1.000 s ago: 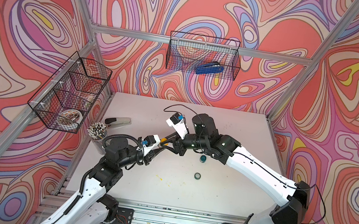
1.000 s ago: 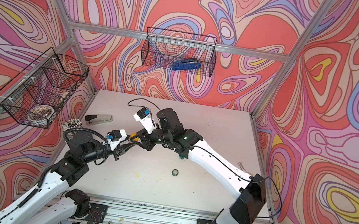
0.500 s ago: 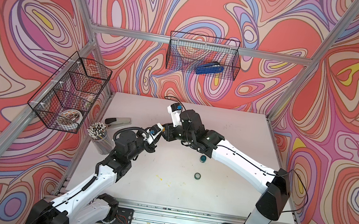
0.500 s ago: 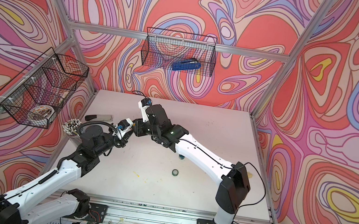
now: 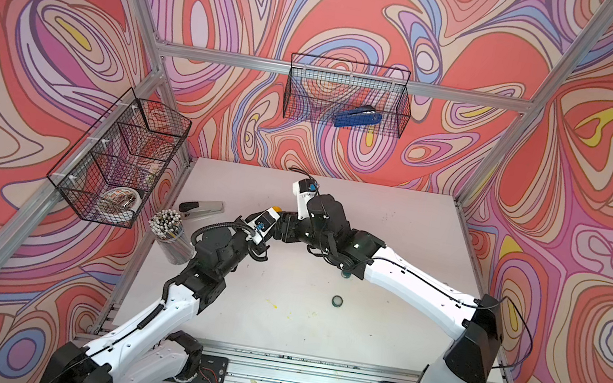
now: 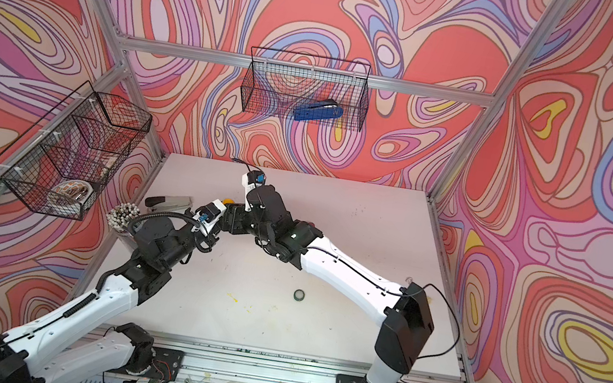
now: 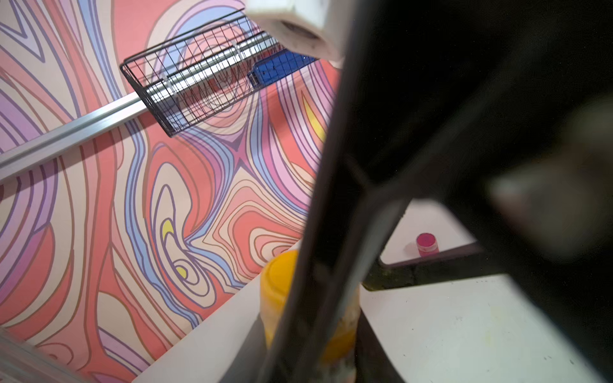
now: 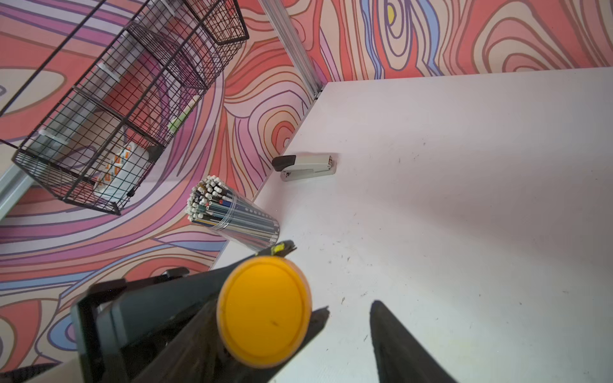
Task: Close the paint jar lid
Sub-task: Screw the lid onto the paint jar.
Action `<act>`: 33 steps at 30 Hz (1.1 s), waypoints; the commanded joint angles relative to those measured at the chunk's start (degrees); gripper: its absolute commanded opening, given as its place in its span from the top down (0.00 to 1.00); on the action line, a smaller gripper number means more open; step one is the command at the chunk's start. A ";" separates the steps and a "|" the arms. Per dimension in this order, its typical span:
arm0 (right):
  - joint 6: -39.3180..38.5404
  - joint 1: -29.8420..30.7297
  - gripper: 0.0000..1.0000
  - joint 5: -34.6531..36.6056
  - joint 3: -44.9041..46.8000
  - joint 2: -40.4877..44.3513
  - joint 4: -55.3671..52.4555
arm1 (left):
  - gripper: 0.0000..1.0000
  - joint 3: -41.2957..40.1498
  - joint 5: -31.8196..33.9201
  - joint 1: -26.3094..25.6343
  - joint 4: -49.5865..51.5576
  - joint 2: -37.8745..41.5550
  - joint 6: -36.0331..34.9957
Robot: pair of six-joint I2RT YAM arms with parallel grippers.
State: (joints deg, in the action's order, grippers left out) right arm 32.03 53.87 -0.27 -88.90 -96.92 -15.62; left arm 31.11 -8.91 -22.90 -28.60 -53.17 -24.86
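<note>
A small yellow paint jar (image 5: 275, 209) (image 6: 228, 201) hangs over the back left of the table. My left gripper (image 5: 269, 223) is shut on its body. In the left wrist view the jar (image 7: 277, 298) sits between my left gripper's (image 7: 308, 335) fingers, half hidden by a dark bar of the right gripper. The round yellow lid (image 8: 263, 310) sits on the jar's mouth and faces the right wrist camera. My right gripper (image 8: 348, 318) is open. One finger (image 8: 318, 320) lies at the lid's edge, the other stands apart over bare table.
A grey stapler (image 5: 202, 207) (image 8: 306, 166) and a clear cup of pencils (image 5: 169, 231) (image 8: 232, 215) stand at the left edge. A loose dark lid (image 5: 337, 301) lies mid-table. A pink jar (image 7: 427, 243) stands further off. Wire baskets (image 5: 123, 155) (image 5: 347, 95) hang on the walls.
Both arms have carried the jar toward the back left. The right gripper was shut at the lid and has now opened. The left gripper has stayed shut on the jar.
</note>
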 commanded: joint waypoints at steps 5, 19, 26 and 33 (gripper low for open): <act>-6.54 0.51 0.22 0.50 6.31 6.74 -8.26 | 0.76 0.53 -1.97 0.10 8.21 6.34 0.72; -27.69 -3.88 0.28 -18.99 11.56 16.59 -0.90 | 0.76 1.81 -33.52 4.51 22.05 10.64 11.33; -35.08 -3.82 0.37 -29.57 7.84 13.06 -5.53 | 0.76 1.99 -43.90 4.70 18.94 8.84 15.53; -35.03 -3.84 0.39 -29.51 7.12 10.98 -5.40 | 0.76 2.35 -44.85 4.86 18.11 8.25 16.20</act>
State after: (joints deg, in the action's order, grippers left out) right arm -1.54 49.93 -28.36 -80.05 -85.17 -19.94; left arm 31.51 -51.03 -18.55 -8.62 -45.19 -9.74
